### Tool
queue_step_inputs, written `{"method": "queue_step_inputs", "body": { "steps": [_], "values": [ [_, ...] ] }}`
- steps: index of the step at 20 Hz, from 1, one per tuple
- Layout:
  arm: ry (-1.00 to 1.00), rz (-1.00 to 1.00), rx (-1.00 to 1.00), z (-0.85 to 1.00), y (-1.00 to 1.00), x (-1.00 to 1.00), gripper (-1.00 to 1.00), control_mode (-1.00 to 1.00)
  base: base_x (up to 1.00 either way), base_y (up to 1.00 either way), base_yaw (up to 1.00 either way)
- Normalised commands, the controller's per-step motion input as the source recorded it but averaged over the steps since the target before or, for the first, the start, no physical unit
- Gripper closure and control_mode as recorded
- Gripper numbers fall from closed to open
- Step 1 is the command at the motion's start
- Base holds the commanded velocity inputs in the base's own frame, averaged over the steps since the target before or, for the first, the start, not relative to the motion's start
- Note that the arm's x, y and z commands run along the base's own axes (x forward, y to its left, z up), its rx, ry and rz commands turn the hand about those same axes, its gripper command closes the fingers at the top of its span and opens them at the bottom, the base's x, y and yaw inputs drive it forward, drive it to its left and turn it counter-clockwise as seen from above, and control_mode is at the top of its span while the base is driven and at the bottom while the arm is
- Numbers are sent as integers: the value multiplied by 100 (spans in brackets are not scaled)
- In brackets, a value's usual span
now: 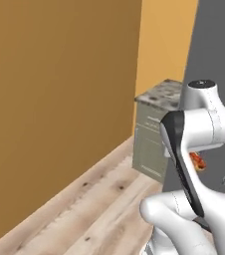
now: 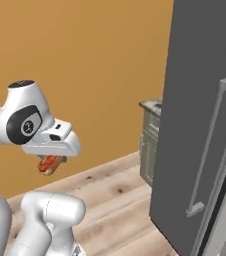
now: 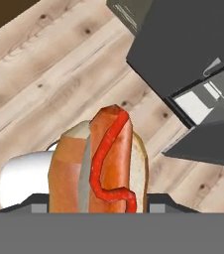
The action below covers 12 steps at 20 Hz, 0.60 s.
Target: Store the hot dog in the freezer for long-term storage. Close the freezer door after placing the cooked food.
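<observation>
My gripper point(image 3: 96, 207) is shut on the hot dog point(image 3: 104, 158), an orange-red sausage with a red sauce line in a tan bun. It hangs high over the wooden floor. The hot dog point(image 2: 50, 164) pokes out under the white hand point(image 2: 55, 142), left of the fridge, and the hot dog point(image 1: 197, 160) also peeks past the forearm. The freezer door point(image 2: 195, 100), tall and grey with a long bar handle point(image 2: 207, 150), stands open, its outer face toward me. White shelves of the freezer point(image 3: 198, 101) show beside the door's edge point(image 3: 183, 44).
A grey cabinet with a marbled top point(image 1: 157, 94) stands against the orange wall point(image 1: 59, 99), just beyond the open door. Wooden floor point(image 2: 115, 190) lies open between me and the fridge. My own arm point(image 1: 184, 164) blocks the lower right of the left base view.
</observation>
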Motion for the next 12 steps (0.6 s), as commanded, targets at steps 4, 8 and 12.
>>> {"method": "queue_step_inputs", "body": {
  "steps": [4, 8, 12],
  "values": [
    [0, 0, 0, 0, 0, 0, 100, 100, 47, 11, -23],
    [0, 0, 0, 0, 0, 0, 100, 100, 52, -2, -64],
    [0, 0, 0, 0, 0, 0, 100, 100, 56, 0, -71]
  ]
}}
